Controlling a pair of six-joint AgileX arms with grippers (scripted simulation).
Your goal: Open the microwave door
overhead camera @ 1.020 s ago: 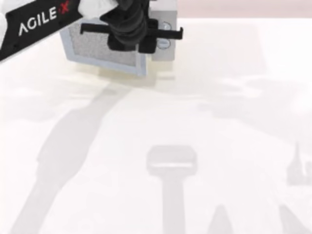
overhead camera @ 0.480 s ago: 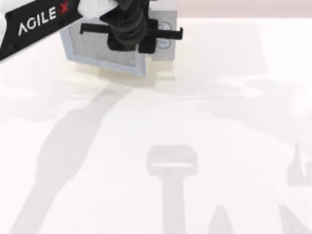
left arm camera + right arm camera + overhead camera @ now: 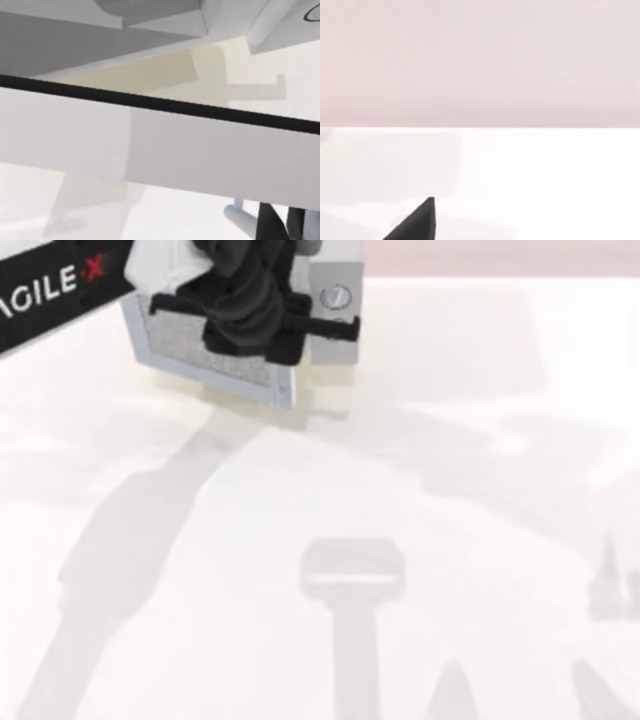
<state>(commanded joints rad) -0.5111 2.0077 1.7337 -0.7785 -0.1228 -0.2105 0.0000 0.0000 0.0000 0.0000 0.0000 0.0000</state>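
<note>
At the tabletop's [image 3: 420, 540] far left, the microwave door [image 3: 205, 355] is swinging ajar from the microwave [image 3: 335, 330]. The left gripper [image 3: 285, 340] covers its free edge, jaws' state untellable, probably hooked; next, pull wider.

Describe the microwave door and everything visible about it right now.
The microwave door is a flat light-grey panel with a speckled darker-grey mesh window inside a pale frame. It sits at the far left of the table, on the front of the microwave. Its edge beside the knob panel has swung out from the body, so it stands slightly ajar, angled rather than flush. The left end effector hangs directly over it, hiding its upper part; whether it touches the door cannot be told.
</note>
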